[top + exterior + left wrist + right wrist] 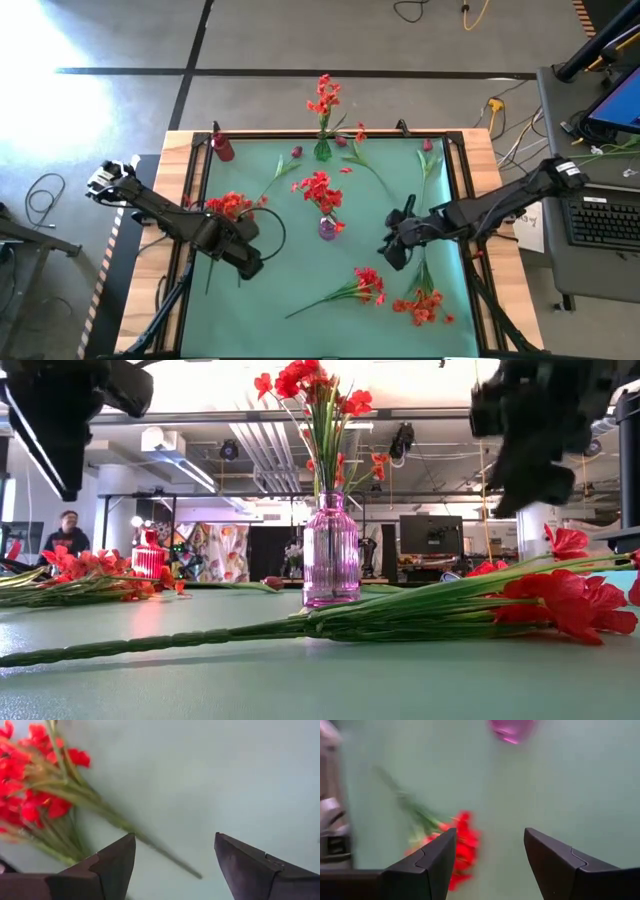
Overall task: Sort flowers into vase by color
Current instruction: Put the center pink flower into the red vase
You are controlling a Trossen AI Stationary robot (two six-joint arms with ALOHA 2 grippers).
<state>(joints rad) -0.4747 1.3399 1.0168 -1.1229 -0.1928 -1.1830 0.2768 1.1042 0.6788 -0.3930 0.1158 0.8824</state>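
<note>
A purple vase at the mat's middle holds red flowers. A green vase at the far edge holds orange-red ones. Loose red sprays lie flat on the mat at the left, near the front and at the front right. My left gripper hangs open above the mat beside the left spray's stem. My right gripper is open above the mat, with the front spray just beyond its fingers.
A small red vase stands at the far left corner. Thin stems with dark magenta buds lie near the far edge. In the low view a long spray lies across in front of the purple vase.
</note>
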